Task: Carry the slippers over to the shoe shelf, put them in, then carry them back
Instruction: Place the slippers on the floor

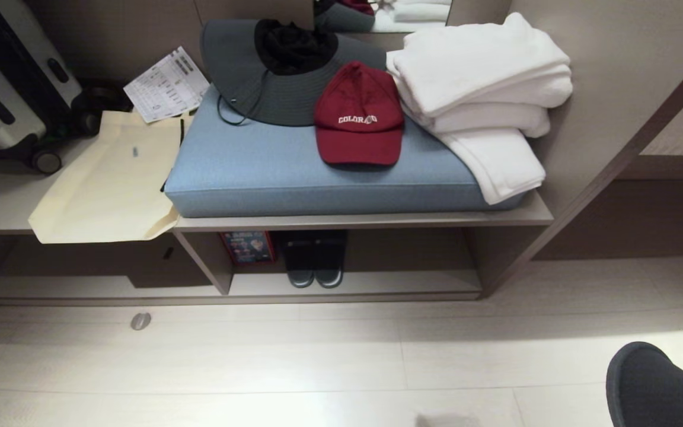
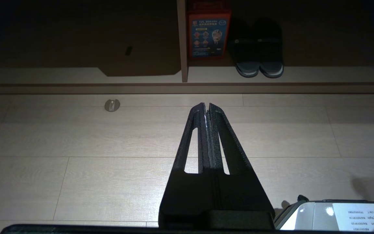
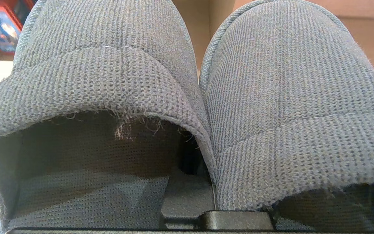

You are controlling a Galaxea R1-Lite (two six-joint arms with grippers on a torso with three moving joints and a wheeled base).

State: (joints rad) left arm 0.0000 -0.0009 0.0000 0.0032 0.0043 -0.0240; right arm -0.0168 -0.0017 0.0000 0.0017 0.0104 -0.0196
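A: Which step is in hand?

B: I judge it is the carrying step. The right gripper (image 3: 190, 182) is pinched shut on the slippers (image 3: 187, 81), holding the two together by their inner edges where they meet. In the head view they show only as dark rounded toes at the bottom right corner, above the floor (image 1: 258, 367) and well apart from the shoe shelf (image 1: 353, 284).

A: And the left gripper?

B: The left gripper (image 2: 206, 109) has its fingers pressed together and holds nothing. It hangs over the floor and points toward the shelf.

A: What does the next move call for?

B: In my opinion, the robot must come nearer and go low, because the cubby under the blue cushion (image 1: 318, 172) is shallow. A darker pair of slippers (image 1: 314, 267) is already inside, beside a red box (image 1: 248, 247). So the carried pair should go into the free part to the right of the dark pair, without pushing it.

A: What is hidden or hard to see?

B: The right gripper's fingers are almost fully covered by the slipper fabric, only a dark part between the two slippers shows. The back of the cubby is in shadow. Also a small round metal thing on the floor (image 1: 140, 321) I cannot identify.
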